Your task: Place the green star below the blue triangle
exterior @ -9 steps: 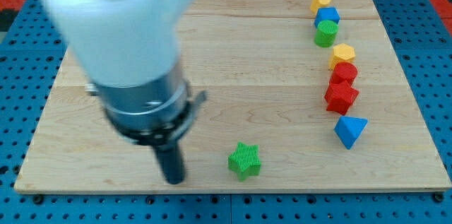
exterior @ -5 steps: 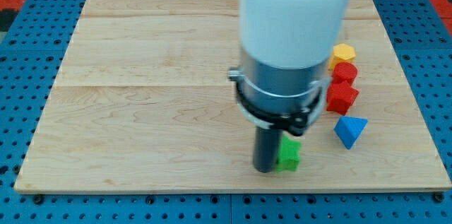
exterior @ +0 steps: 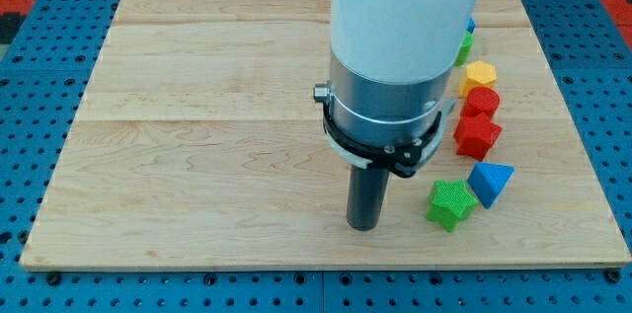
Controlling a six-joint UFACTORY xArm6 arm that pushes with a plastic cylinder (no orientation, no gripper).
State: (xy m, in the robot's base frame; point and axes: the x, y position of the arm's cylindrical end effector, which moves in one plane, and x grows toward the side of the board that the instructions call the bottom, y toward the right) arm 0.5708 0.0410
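Observation:
The green star (exterior: 451, 202) lies near the board's bottom right, just left of and slightly below the blue triangle (exterior: 491, 183), almost touching it. My tip (exterior: 363, 225) rests on the board to the left of the green star, a clear gap between them. The arm's pale body hides the upper middle of the board.
To the right of the arm stands a column of blocks: a red block (exterior: 478, 136), another red block (exterior: 482, 102), a yellow block (exterior: 480, 75), and slivers of a green block (exterior: 462, 49) and a blue block (exterior: 469, 26). The wooden board (exterior: 197, 135) ends close below the star.
The tip swept right from the board's lower left, pushing the green star right until it sits beside the blue triangle. The tip has since drawn slightly back left from the star.

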